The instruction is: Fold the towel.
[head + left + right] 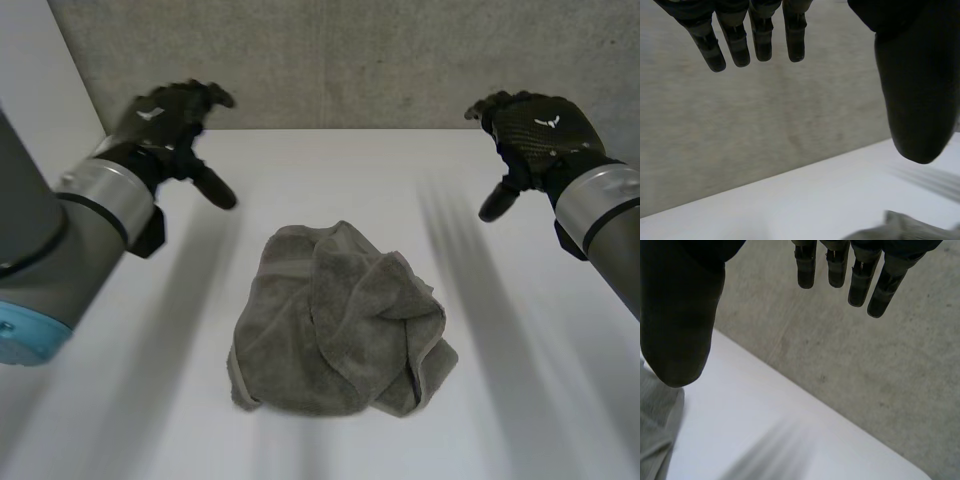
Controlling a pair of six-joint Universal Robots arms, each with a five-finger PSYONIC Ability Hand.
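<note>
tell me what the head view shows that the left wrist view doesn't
Head view adds: the whole crumpled towel, the right hand open above the table, and both arms. Left wrist view adds: the left hand from its palm side, fingers straight, thumb apart, holding nothing. Both share: the left hand, part of the towel, the white table and the grey wall.

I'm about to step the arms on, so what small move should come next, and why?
Probably lower the left hand to the nearest edge of the towel, to start spreading it. It lies crumpled in a heap on the table, and that hand and the right hand are open, apart from the cloth.
</note>
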